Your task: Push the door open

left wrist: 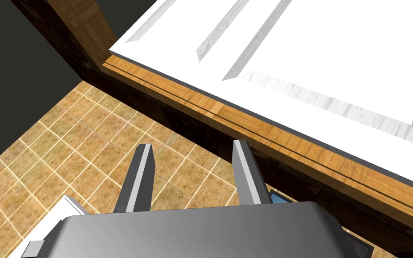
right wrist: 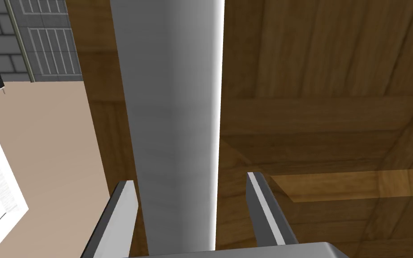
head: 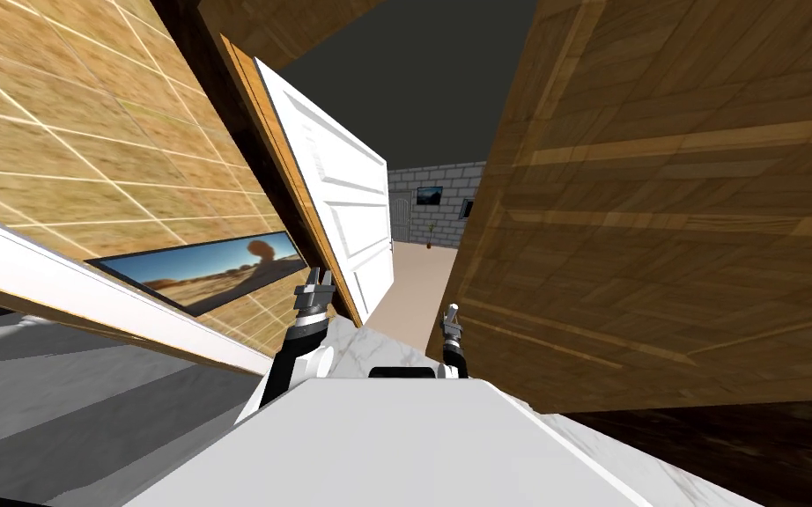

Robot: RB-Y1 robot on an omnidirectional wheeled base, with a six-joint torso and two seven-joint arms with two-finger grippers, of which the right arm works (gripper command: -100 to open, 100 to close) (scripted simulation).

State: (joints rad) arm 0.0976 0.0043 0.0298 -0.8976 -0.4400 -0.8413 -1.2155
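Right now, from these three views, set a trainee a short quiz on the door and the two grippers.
1. True or false: the white panelled door is fully shut.
2. The left gripper, with its two thin light grey fingers, is: A) open, holding nothing; B) shut on a handle; C) shut on the door's edge.
3. In the head view, which is nearer the door: the left gripper or the right gripper?
Key: 1 false, it stands ajar, with beige floor showing past its free edge; 2 A; 3 left.
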